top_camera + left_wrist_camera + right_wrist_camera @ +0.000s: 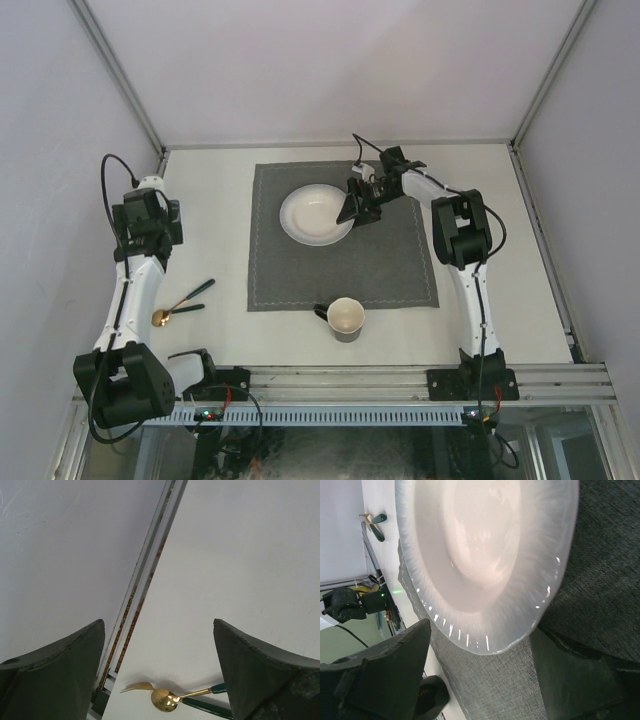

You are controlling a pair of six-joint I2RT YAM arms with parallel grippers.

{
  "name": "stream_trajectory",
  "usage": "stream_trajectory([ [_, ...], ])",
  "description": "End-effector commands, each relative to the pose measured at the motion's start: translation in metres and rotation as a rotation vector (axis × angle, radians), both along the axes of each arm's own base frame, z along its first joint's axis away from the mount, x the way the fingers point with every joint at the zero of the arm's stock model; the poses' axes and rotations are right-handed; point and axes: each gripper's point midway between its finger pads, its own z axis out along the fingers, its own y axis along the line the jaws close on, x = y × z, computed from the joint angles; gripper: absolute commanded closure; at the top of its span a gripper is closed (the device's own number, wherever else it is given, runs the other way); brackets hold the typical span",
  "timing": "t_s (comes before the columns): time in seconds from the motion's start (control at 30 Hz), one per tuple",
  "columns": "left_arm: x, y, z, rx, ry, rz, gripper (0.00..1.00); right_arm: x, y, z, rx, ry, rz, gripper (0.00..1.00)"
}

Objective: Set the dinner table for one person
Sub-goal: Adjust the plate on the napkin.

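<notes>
The bench point(210, 190) fills my top view: a plain off-white surface running from the arm bases at the near edge to the far wall, with thin metal rails along its sides. A square grey mat point(400, 270) lies on it, a little beyond the middle.

A white plate point(315, 215) sits on the far half of the mat. My right hand point(350, 213) is down at the plate's right rim. On the right wrist camera its two fingers stand apart with the rim in the gap between them, so I read the hand as open. I can't tell whether either finger touches the plate.

A dark cup point(346, 318) with a pale inside stands upright at the mat's near edge, partly off the cloth, its handle pointing left.

Left of the mat, on bare bench, a spoon point(166, 701) and a fork point(137, 686) lie together. Both have gold heads and dark green handles, and the handles point toward the mat.

My left hand point(158, 625) hangs above that side of the bench. Its fingers are spread wide with nothing between them, so it is open. On its wrist camera the cutlery shows low between the fingers and the left rail point(145, 580) runs up the view.
</notes>
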Motion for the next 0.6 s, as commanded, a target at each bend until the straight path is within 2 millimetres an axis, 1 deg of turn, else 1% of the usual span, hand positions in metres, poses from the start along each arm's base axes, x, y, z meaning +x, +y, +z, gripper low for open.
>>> stream_trajectory([
  [0.0, -0.007, 0.001, 0.001, 0.014, -0.011, 0.001, 0.08, 0.012, 0.016, 0.014, 0.031, -0.065, 0.005, 0.23],
  [0.13, -0.008, 0.001, 0.0, 0.013, -0.01, 0.002, 0.08, 0.01, 0.023, 0.015, 0.039, -0.067, 0.014, 0.28],
  [0.4, -0.007, 0.0, 0.0, 0.01, -0.012, -0.002, 0.08, 0.007, 0.033, 0.006, 0.023, -0.057, 0.017, 0.32],
  [0.5, -0.008, 0.0, 0.001, 0.012, -0.013, -0.002, 0.08, 0.006, 0.036, 0.003, 0.013, -0.059, 0.015, 0.37],
  [0.53, -0.008, 0.0, 0.002, 0.012, -0.015, -0.001, 0.08, 0.006, 0.037, 0.003, 0.012, -0.057, 0.012, 0.4],
  [0.57, -0.008, 0.0, 0.001, 0.012, -0.014, 0.0, 0.08, 0.007, 0.038, 0.002, 0.014, -0.058, 0.013, 0.46],
])
